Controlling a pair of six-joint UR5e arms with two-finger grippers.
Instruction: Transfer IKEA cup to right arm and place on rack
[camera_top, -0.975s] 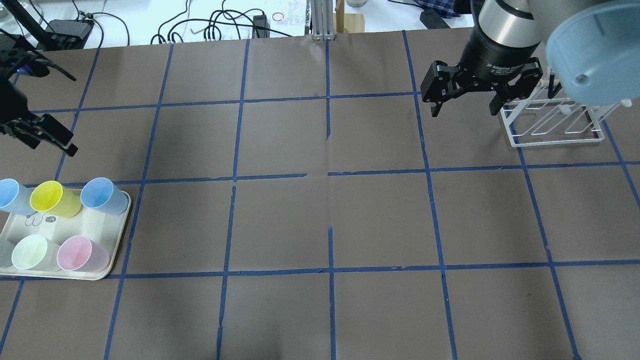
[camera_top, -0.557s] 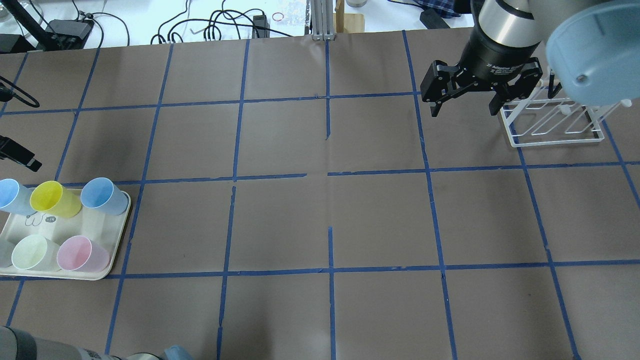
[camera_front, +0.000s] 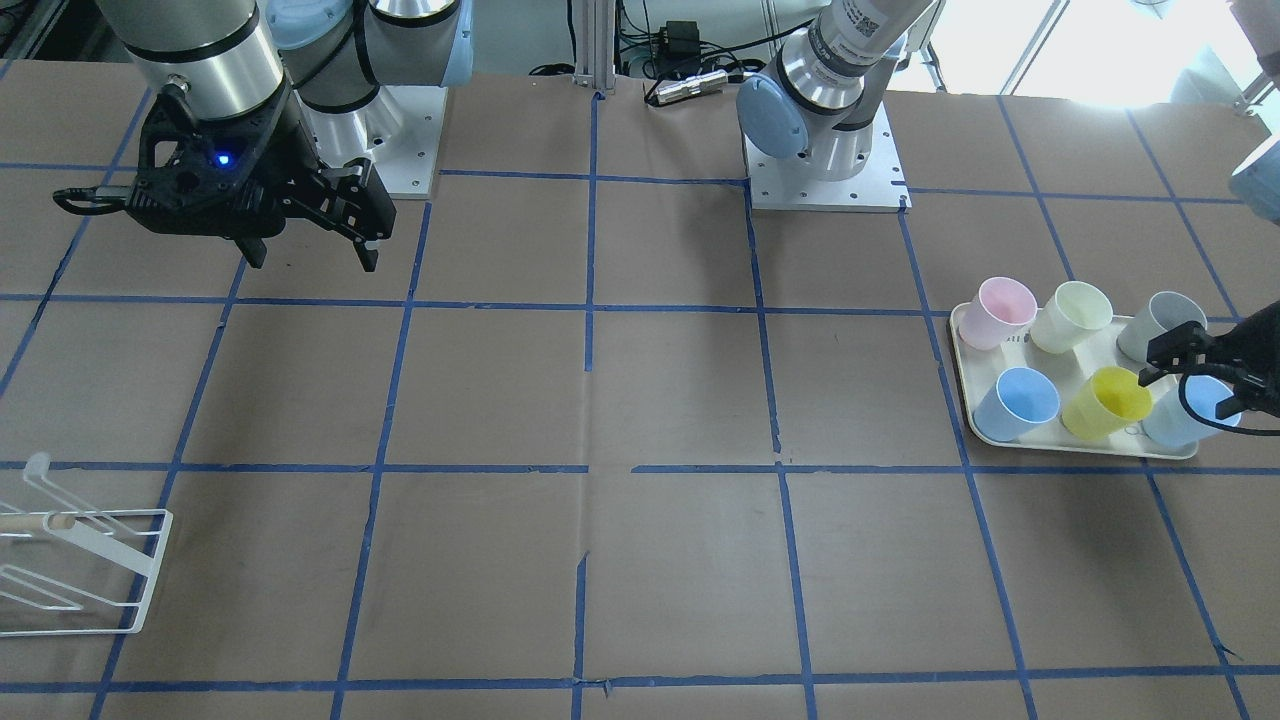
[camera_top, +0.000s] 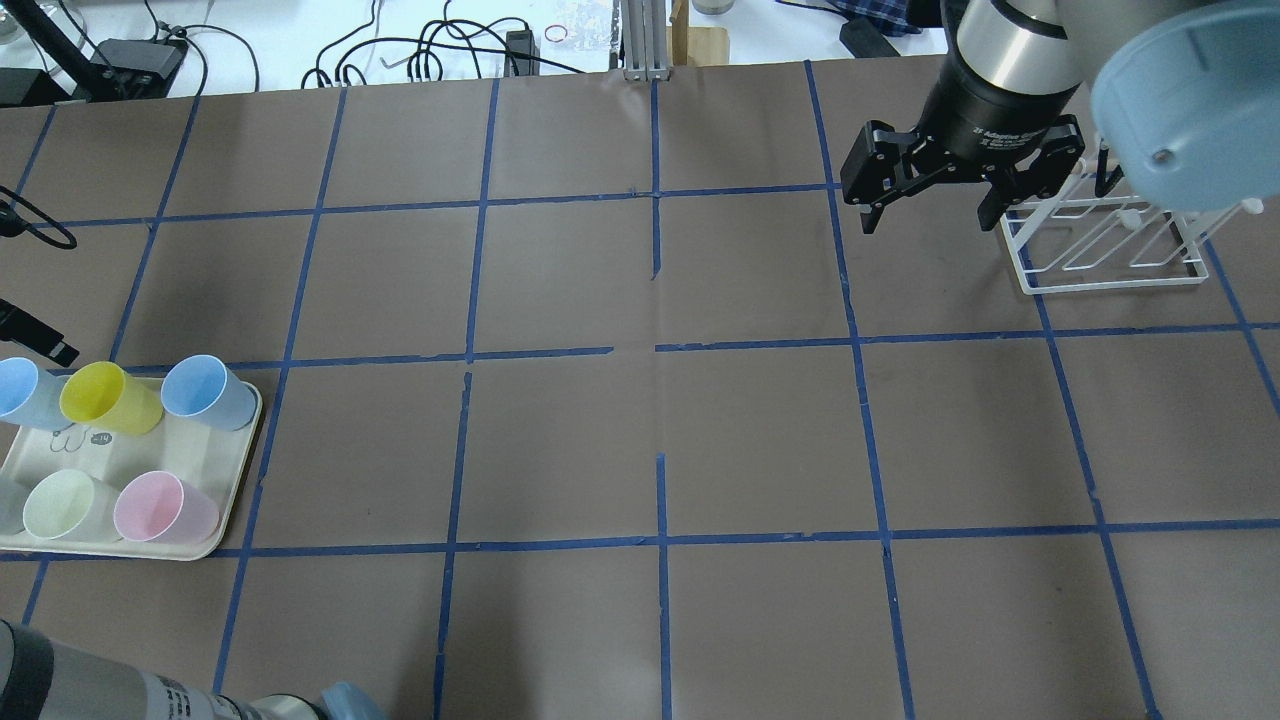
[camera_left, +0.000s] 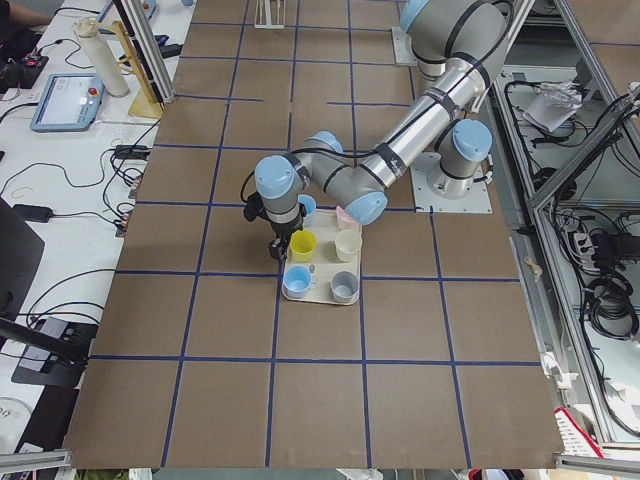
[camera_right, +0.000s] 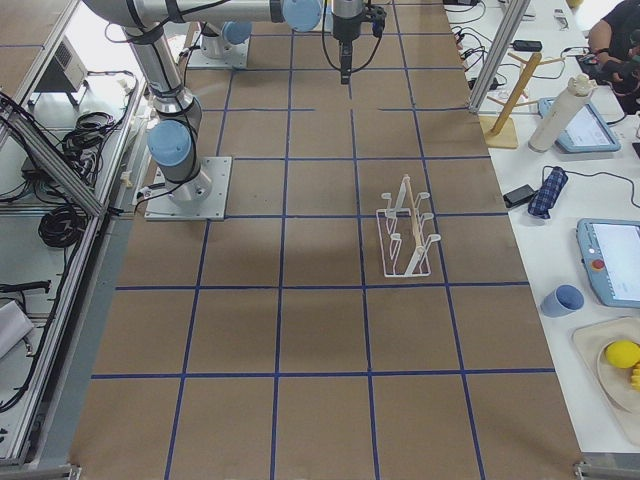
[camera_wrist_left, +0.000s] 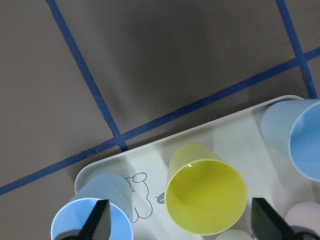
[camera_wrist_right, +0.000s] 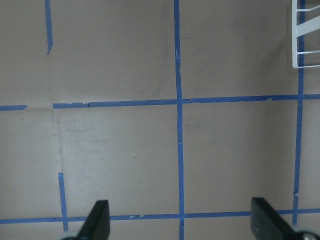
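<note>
The bright yellow IKEA cup (camera_top: 108, 397) stands upright on a cream tray (camera_top: 243, 470) at the table's left, among other cups; it also shows in the front view (camera_front: 1108, 402). My left gripper (camera_front: 1188, 385) is open and empty, hovering just over the tray beside it. In the left wrist view the yellow cup (camera_wrist_left: 206, 196) sits between the spread fingers of the left gripper (camera_wrist_left: 181, 225). My right gripper (camera_top: 930, 215) is open and empty, held above the table just left of the white wire rack (camera_top: 1105, 240), far from the cup.
On the tray are also a blue cup (camera_top: 205, 392), a pale blue cup (camera_top: 20, 390), a pale cream cup (camera_top: 65, 505), a pink cup (camera_top: 160, 508) and a grey cup (camera_front: 1170, 320). Brown paper with blue tape lines covers the table.
My left gripper has moved from the table's upper left down toward the tray and mostly out of the overhead view. The left arm's elbow has come in at the bottom left. The right arm stayed still.
</note>
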